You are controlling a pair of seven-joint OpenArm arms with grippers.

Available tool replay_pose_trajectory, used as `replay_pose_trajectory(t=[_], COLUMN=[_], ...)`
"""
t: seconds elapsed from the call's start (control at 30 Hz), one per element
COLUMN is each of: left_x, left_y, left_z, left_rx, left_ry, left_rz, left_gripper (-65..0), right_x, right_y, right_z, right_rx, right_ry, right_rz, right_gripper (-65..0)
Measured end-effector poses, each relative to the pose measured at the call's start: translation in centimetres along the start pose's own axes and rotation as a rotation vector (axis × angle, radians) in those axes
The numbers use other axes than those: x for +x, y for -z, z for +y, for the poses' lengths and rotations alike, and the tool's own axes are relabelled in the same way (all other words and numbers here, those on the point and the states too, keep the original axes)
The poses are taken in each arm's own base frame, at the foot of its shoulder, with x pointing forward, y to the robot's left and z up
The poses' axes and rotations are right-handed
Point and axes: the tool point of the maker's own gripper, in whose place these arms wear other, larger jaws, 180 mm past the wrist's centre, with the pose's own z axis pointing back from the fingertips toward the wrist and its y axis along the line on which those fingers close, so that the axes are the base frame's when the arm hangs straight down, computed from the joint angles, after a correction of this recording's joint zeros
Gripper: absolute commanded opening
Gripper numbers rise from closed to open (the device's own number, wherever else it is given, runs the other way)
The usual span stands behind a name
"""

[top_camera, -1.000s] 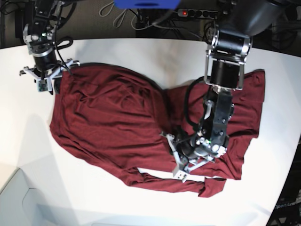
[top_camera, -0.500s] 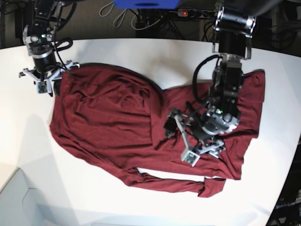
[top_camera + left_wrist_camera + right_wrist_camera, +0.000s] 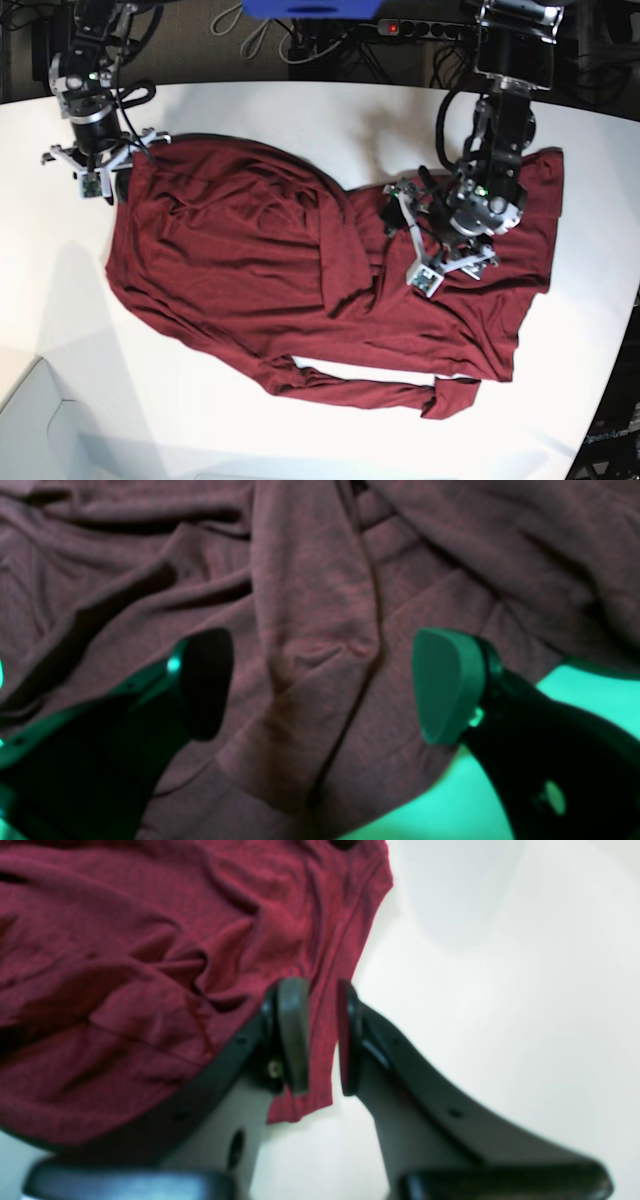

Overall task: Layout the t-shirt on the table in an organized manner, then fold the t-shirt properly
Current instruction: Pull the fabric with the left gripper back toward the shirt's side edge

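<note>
The t-shirt (image 3: 300, 270) is spread rumpled on the desk (image 3: 300, 110), the right claw (image 3: 316, 1037) hanging over its corner, while the left claw (image 3: 320, 685) is held spread wide above it.

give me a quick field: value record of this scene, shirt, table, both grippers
shirt: dark red t-shirt, spread out but rumpled, folds near its middle
table: white table, shirt lying on it
left gripper: left gripper open, jaws wide apart above the cloth, nothing between them
right gripper: right gripper above the shirt's corner, jaws nearly closed with nothing between them
sleeve: one long sleeve lies along the near edge of the shirt in the base view
</note>
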Motion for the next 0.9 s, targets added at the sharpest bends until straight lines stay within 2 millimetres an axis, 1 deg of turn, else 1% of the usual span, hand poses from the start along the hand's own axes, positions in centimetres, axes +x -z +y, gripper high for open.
replay_pose_trajectory(t=[0.07,0.13,0.2,0.3,0.4,0.5,0.63,0.73,0.8,0.83,0.9], left_x=[-0.8,-2.1,-2.7,-3.3,-4.2,-4.2,-4.6,-4.5,-4.6,-4.6,-4.5], left_y=[0.0,0.1,0.1,-0.1,-0.2,-0.2,-0.4,-0.4,-0.4,-0.4,-0.4], left_z=[-0.3,-0.8,-1.0,-0.6,-0.5,-0.6,0.1,0.1,0.1,0.1,0.1], left_rx=[-0.006,-0.015,-0.02,-0.014,-0.01,-0.013,0.001,0.0,0.0,0.0,0.0], left_ry=[-0.004,-0.008,-0.01,-0.002,-0.002,-0.003,0.008,0.008,0.009,0.008,0.009], left_rz=[0.01,0.045,0.055,0.063,0.085,0.082,0.091,0.09,0.09,0.09,0.089], left_gripper=[-11.9,-12.0,-12.0,-12.0,-12.0,-12.1,-12.2,-12.2,-14.9,-18.5,-29.7], right_x=[0.0,0.0,0.0,-0.2,-1.0,-1.0,-0.9,-1.0,-1.0,-1.0,-1.0], right_y=[0.0,0.0,0.0,0.0,0.2,0.4,0.5,0.5,0.5,0.5,0.5], right_z=[0.0,-0.1,0.0,0.0,0.2,0.2,0.1,0.1,0.1,0.1,0.1], right_rx=[-0.001,-0.002,-0.001,0.0,0.006,0.006,0.003,0.005,0.005,0.005,0.005], right_ry=[0.0,0.0,0.0,0.003,0.01,0.016,0.017,0.017,0.017,0.017,0.017], right_rz=[0.001,0.0,0.001,0.003,0.025,0.025,0.022,0.025,0.023,0.024,0.025], right_gripper=[-53.1,-53.1,-53.1,-53.2,-53.3,-53.3,-53.4,-53.5,-53.5,-53.5,-53.5])
